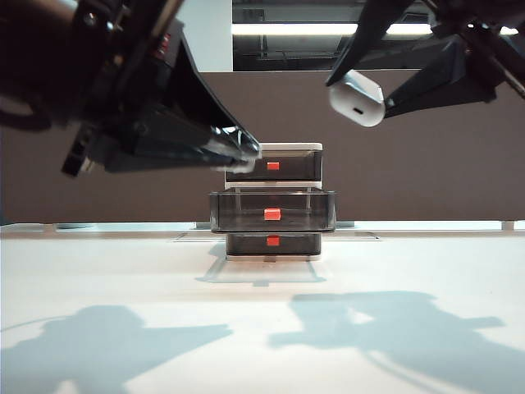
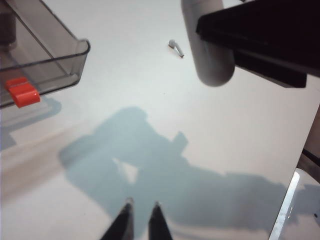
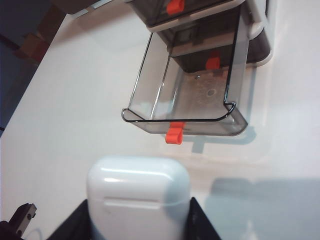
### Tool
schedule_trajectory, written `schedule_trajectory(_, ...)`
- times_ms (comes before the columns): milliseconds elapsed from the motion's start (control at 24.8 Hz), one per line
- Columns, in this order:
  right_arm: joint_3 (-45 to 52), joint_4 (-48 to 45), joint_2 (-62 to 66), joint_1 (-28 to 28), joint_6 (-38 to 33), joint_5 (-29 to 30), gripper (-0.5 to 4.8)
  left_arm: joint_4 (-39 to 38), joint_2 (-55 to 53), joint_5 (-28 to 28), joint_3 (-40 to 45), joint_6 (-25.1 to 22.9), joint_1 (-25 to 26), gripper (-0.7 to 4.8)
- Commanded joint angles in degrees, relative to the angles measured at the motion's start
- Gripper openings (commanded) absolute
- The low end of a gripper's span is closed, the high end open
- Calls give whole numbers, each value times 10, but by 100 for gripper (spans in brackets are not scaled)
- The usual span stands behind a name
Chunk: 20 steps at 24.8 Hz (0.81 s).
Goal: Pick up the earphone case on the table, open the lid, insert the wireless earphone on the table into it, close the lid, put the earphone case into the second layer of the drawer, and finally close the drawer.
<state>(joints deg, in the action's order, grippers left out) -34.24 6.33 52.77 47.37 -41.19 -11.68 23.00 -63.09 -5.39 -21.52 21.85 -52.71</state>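
Risks drawering case earphone-less: lid shut in right gripper high near open drawer 2, earphone on counter, left gripper barely parted, empty, hovering opposite.

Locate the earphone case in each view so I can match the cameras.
Exterior view: the earphone case is upper right, in the air, clamped in the right gripper.
Left wrist view: the earphone case is near the top, right of centre, under the dark right gripper fingers.
Right wrist view: the earphone case is bottom centre, lid shut, between the fingers.
Shared landmark: the pulled-out second layer of the drawer with its red-orange tab.
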Motion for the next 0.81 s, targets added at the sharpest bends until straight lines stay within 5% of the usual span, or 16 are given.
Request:
schedule_trajectory(40,-1,-35,18,22,-10,-23,175,38,-8,-1,-2,3,0,97)
schedule_trajectory(283,-1,-69,53,32,-19,-12,175,39,-9,-1,-3,12,0,143)
schedule_trajectory(323,-1,-73,58,32,-19,-8,175,39,-9,-1,-3,13,0,184)
schedule_trajectory(404,-1,-83,74,32,-15,25,175,39,-9,-1,-3,14,0,371)
schedule_trajectory(444,-1,-87,82,32,-7,38,175,39,-9,-1,-3,14,0,388)
schedule_trajectory(808,-1,-112,107,32,-54,90,175,44,-9,-1,-3,13,1,385)
